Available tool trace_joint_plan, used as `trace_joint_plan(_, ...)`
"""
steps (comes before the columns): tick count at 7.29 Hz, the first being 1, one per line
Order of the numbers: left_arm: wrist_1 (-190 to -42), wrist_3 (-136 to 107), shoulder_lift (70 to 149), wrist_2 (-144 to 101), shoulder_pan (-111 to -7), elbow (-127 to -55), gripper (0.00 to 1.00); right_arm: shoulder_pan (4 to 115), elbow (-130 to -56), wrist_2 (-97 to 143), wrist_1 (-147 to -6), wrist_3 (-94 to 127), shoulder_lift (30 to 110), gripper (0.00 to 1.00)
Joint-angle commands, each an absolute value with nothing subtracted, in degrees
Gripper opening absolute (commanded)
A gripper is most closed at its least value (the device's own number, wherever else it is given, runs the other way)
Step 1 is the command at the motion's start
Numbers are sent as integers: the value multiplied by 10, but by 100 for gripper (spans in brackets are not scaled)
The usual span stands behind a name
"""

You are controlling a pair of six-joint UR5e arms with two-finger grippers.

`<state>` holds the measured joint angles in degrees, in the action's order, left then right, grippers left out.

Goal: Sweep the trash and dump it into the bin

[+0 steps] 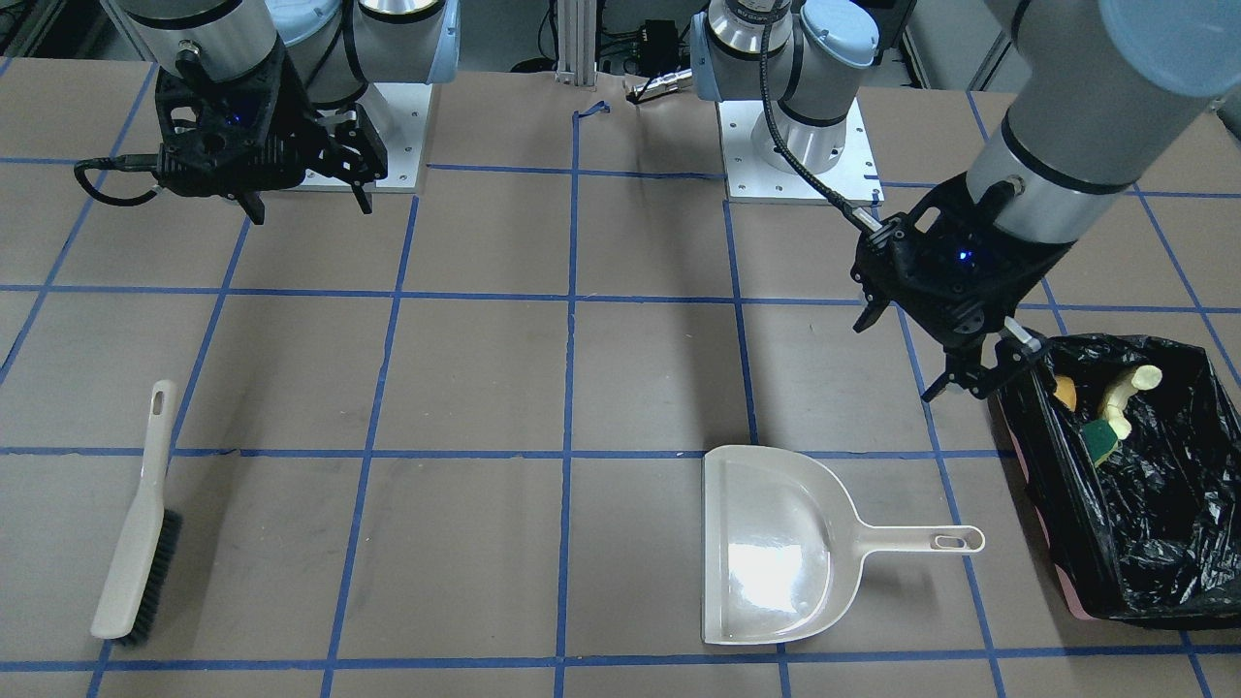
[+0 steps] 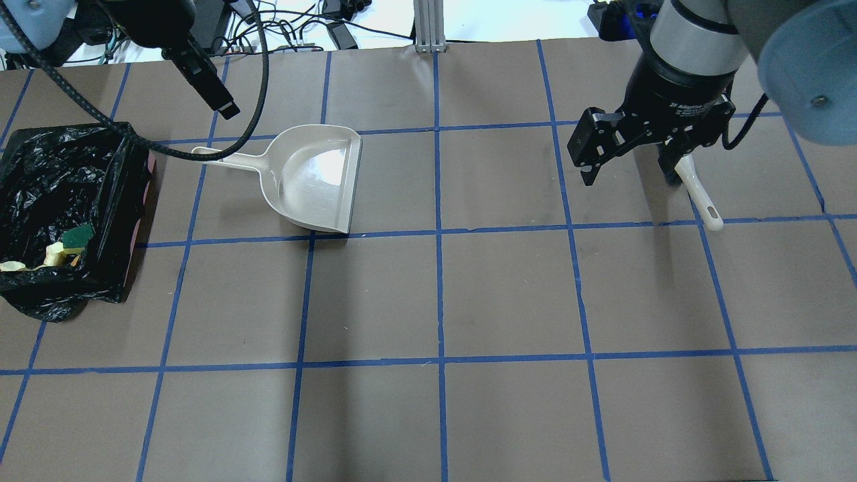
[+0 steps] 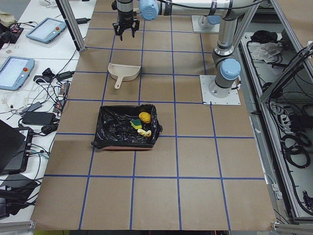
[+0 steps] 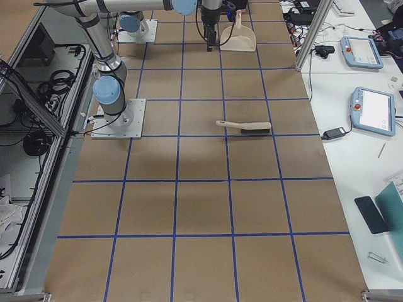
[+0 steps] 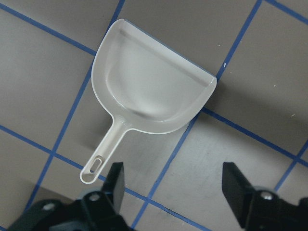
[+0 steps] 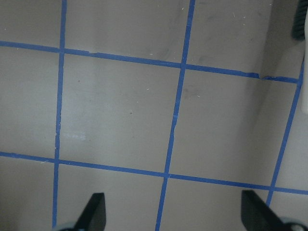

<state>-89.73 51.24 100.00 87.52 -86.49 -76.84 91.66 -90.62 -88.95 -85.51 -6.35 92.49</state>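
Note:
The bin (image 1: 1144,543), lined with a black bag, stands at the table's end on my left; it also shows in the overhead view (image 2: 40,174). In it lie the trash: a yellow lump (image 1: 1065,393), a cream slice (image 1: 1129,386) and a yellow-green sponge (image 1: 1100,441). The cream dustpan (image 1: 776,548) lies empty on the table beside the bin and shows in the left wrist view (image 5: 154,91). My left gripper (image 1: 899,359) is open and empty, raised between dustpan and bin. My right gripper (image 2: 629,174) is open and empty above bare table beside the brush.
The cream brush (image 1: 141,528) with dark bristles lies flat on the table on my right side. Brown paper with blue tape grid lines covers the table (image 2: 435,301). The arm base plates (image 1: 800,155) are at the back.

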Motion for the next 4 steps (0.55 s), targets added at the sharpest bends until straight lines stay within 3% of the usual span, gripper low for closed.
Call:
trace_joint_plan(1, -907, 314, 979, 870, -867, -782, 100, 916, -906, -890, -858, -64, 925, 100)
trace_joint_plan(4, -909, 83, 954, 855, -871, -816, 100, 916, -906, -908, -856, -66, 925, 100)
